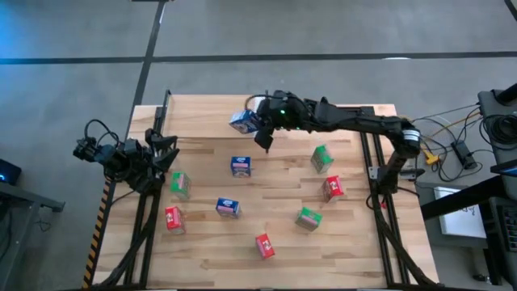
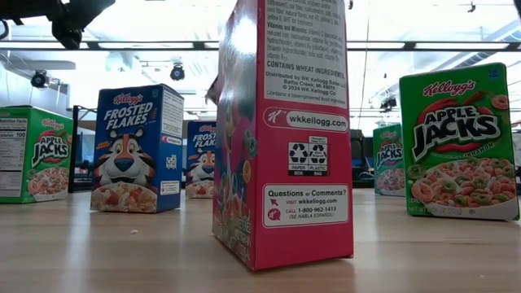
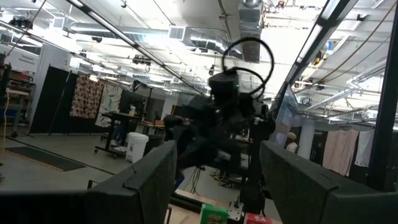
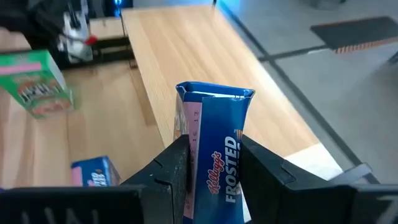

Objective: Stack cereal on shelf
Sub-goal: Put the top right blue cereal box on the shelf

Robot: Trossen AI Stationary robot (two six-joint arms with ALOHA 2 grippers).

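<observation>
Overhead, right fingers (image 4: 211,171) clamp a blue cereal box (image 4: 214,155), half hidden; left fingers (image 3: 217,186) spread apart.

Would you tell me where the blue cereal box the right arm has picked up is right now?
The blue cereal box is clamped in the right gripper, above the shelf at the table's far edge in the high view.

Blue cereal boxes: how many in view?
3. One blue box held in the right gripper over the shelf, one mid-table, one nearer the front. None seem hidden.
</observation>
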